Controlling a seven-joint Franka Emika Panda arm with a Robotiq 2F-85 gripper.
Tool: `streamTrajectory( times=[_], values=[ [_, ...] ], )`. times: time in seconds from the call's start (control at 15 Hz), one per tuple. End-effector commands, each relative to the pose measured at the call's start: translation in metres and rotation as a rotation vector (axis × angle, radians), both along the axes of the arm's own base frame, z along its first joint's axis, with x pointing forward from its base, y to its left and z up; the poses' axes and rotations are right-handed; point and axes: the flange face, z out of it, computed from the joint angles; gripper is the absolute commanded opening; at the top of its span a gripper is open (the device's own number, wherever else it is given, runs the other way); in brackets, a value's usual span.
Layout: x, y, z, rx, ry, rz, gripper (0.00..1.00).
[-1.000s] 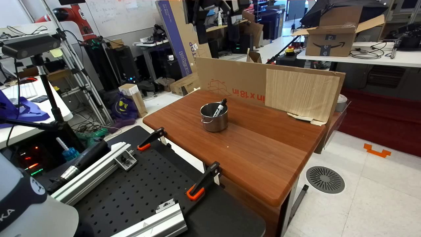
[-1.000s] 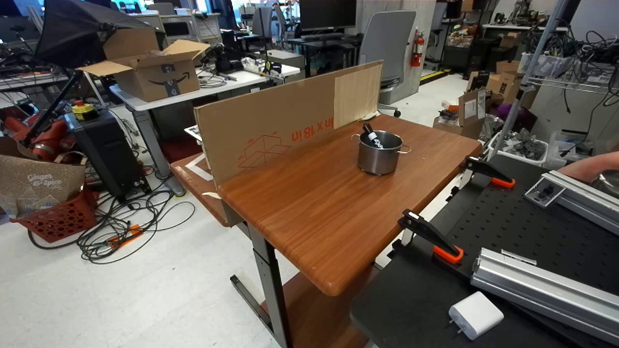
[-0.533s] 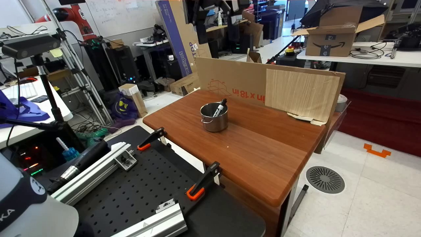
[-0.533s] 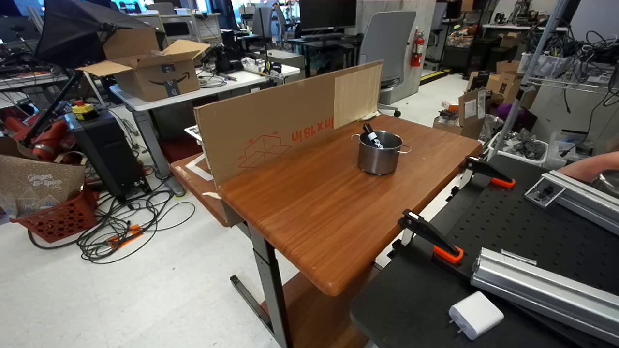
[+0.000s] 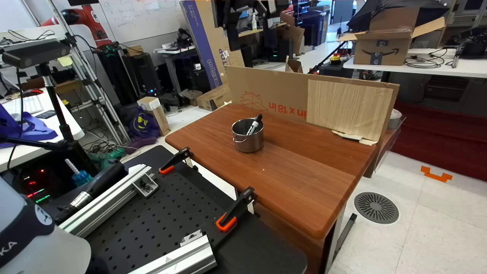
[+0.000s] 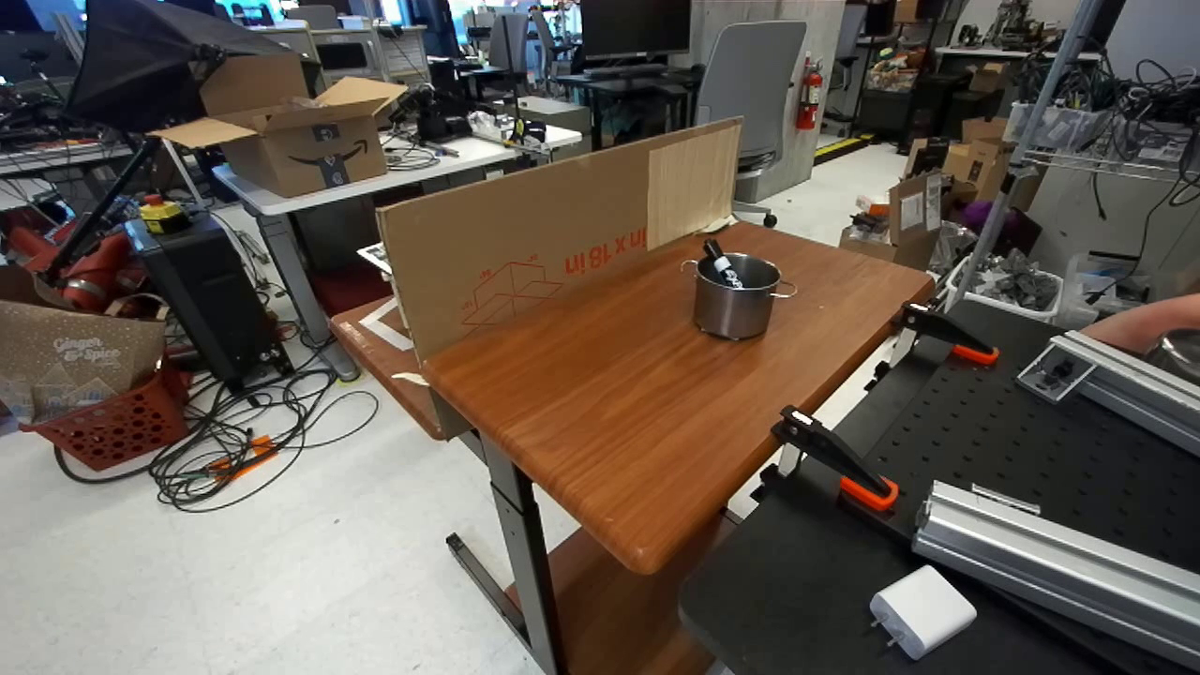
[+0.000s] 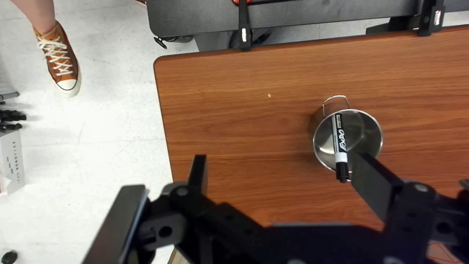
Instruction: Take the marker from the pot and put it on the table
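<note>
The marker (image 5: 254, 125) is black and white with a black cap. It leans inside the pot, cap end up and sticking out over the rim, in both exterior views (image 6: 718, 261). The wrist view also shows the marker (image 7: 339, 139), lettered EXPO. The pot (image 5: 249, 144) is silver metal with wire handles and stands upright on the brown wooden table (image 5: 289, 171); it also shows in an exterior view (image 6: 731, 314) and the wrist view (image 7: 370, 132). My gripper (image 7: 280, 161) is open and empty above the table, its right finger overlapping the pot's edge in the wrist view.
A cardboard sheet (image 5: 272, 87) stands upright along one long table edge. Black clamps with orange ends (image 5: 236, 209) sit at the opposite edge, beside the black perforated board (image 5: 152, 224). A person's foot (image 7: 60, 58) shows on the floor in the wrist view.
</note>
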Motion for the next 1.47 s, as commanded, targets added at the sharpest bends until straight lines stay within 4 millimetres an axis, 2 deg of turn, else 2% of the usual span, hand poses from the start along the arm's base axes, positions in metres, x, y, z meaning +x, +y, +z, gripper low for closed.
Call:
streamTrajectory(
  times=[0.0,0.8,1.07,1.4],
  values=[
    [0.0,0.0,0.0,0.0,0.001,0.0,1.0],
    [0.002,0.0,0.0,-0.01,-0.011,-0.005,1.0],
    [0.014,0.021,-0.023,0.017,-0.055,-0.004,1.0],
    [0.029,0.06,-0.072,0.071,-0.098,-0.005,1.0]
  ],
)
